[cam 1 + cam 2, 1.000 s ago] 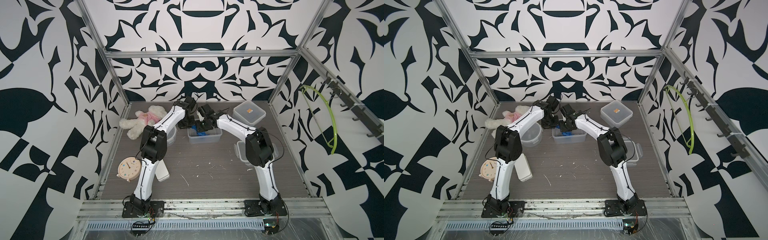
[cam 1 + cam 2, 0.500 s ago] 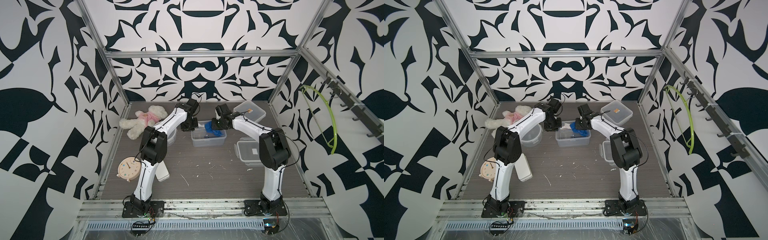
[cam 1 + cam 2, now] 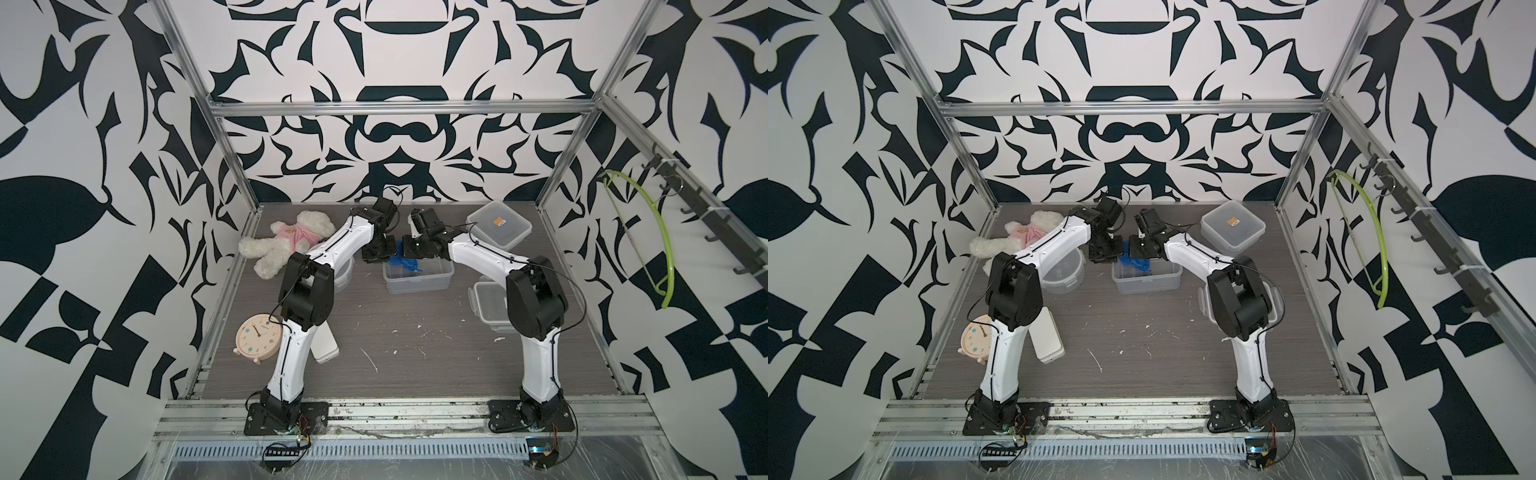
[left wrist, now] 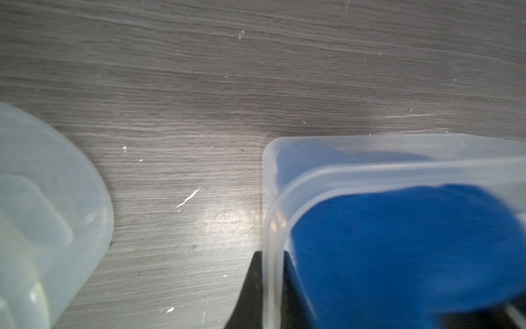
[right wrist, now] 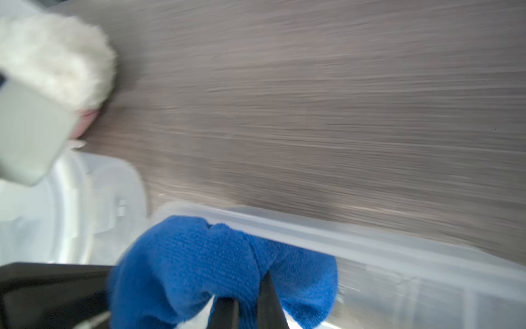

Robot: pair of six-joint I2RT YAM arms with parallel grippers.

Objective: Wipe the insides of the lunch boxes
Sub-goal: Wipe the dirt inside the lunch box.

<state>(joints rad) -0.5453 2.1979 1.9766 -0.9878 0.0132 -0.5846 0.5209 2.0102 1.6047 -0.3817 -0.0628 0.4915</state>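
Beside the left hand (image 3: 376,254), clamped on the wall of the open box (image 3: 419,283), stands the round box (image 3: 1062,277); the right hand (image 3: 417,251) pinches a blue cloth (image 3: 404,263) inside that box.

The left arm (image 3: 297,365) and the right arm (image 3: 536,365) are built alike. Each has smooth white links that taper toward the joints. A bulky matte black elbow housing (image 3: 309,291) joins the links, and the arm is mounted on a flat black base plate (image 3: 286,419). A thin black cable (image 3: 578,299) follows the white shells and loops free at the elbow. The wrist sections are black and boxy. The left end effector (image 3: 376,255) and the right end effector (image 3: 411,253) are black too. In the right wrist view the fingers (image 5: 267,299) are thin, dark, tapering blades.
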